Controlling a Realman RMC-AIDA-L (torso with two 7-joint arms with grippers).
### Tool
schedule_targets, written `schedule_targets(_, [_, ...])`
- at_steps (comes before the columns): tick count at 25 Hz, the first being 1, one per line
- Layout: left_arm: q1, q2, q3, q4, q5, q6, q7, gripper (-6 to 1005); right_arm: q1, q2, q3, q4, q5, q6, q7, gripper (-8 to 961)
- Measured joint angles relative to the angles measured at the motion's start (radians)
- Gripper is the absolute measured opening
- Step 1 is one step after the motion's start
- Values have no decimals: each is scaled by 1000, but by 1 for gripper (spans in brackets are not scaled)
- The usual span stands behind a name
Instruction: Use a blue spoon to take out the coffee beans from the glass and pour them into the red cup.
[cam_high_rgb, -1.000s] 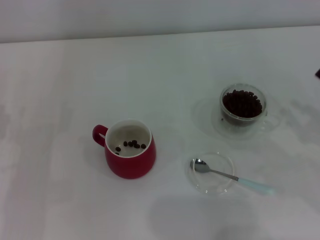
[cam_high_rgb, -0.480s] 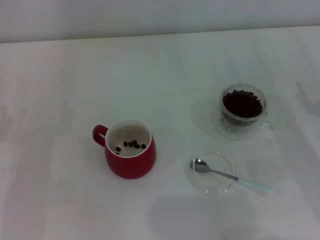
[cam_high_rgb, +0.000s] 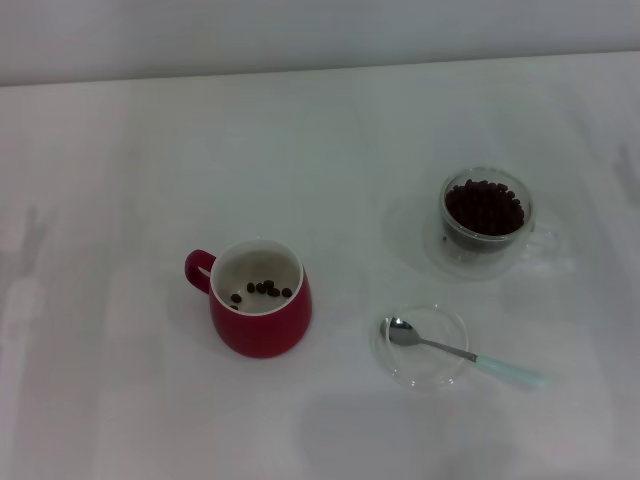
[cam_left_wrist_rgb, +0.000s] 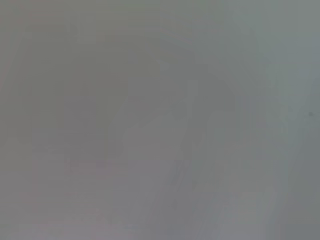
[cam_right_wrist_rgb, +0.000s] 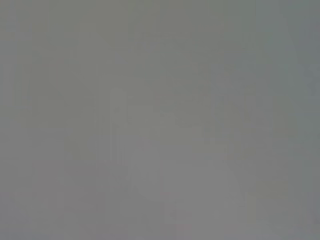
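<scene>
In the head view the red cup (cam_high_rgb: 260, 298) stands left of centre, its handle to the left, with several coffee beans (cam_high_rgb: 262, 289) on its white bottom. The glass (cam_high_rgb: 486, 217) at the right holds a heap of coffee beans (cam_high_rgb: 484, 206). In front of the glass, the blue spoon (cam_high_rgb: 455, 353) lies with its metal bowl in a shallow clear dish (cam_high_rgb: 424, 346) and its pale blue handle pointing right over the rim. Neither gripper shows in any view. Both wrist views are plain grey.
The white table (cam_high_rgb: 120, 150) runs to a back edge against a pale wall (cam_high_rgb: 300, 35). Faint shadows lie at its left and right sides.
A dark bit at the right edge of the head view one second ago has gone out of view. The cup, glass and spoon have not moved.
</scene>
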Motion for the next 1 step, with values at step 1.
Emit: schedule_targets(1, [0,0,0,0,0,0,0,893,6,0,8,1,0,18,-5,874])
